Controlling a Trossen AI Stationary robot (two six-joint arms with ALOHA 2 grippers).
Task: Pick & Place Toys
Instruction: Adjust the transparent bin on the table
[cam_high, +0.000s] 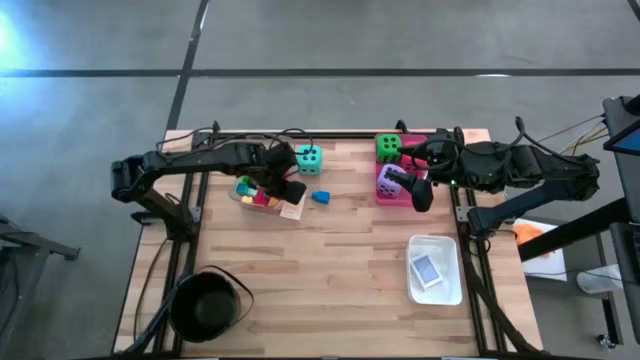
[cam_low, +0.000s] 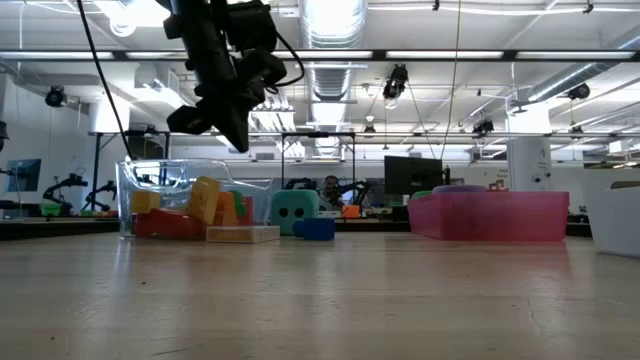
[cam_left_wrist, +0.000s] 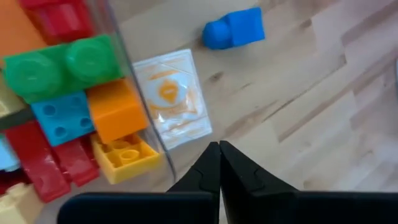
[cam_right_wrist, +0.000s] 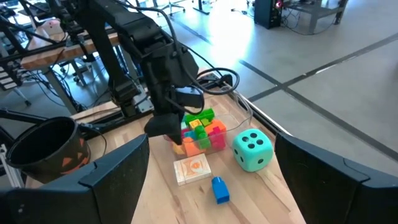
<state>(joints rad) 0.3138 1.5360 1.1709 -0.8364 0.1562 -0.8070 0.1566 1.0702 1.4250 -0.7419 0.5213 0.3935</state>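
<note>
The wooden tabletop (cam_high: 330, 260) carries sorting containers along its far side, which suggests the toys are meant to end up grouped in them. At the right, a pink tray (cam_high: 395, 190) already holds the purple die (cam_high: 392, 178), with the green die (cam_high: 388, 147) just behind it. The right gripper (cam_high: 421, 193) hangs at that tray's edge, jaws spread wide and empty in its wrist view, probably waiting.

At the left, a clear tray (cam_high: 255, 192) is packed with multicoloured blocks (cam_left_wrist: 74, 106) (green, orange, yellow, red, blue). The left gripper (cam_left_wrist: 219, 163) hovers above the tabletop just outside the tray's wall, jaws pressed fully together with nothing between them, pointed towards the picture card (cam_left_wrist: 171, 96) lying flat against the tray.

The teal die (cam_high: 309, 159) sits loose to the right of the clear tray, and a small blue block (cam_high: 321, 197) lies beside the card; both look unsorted.
</note>
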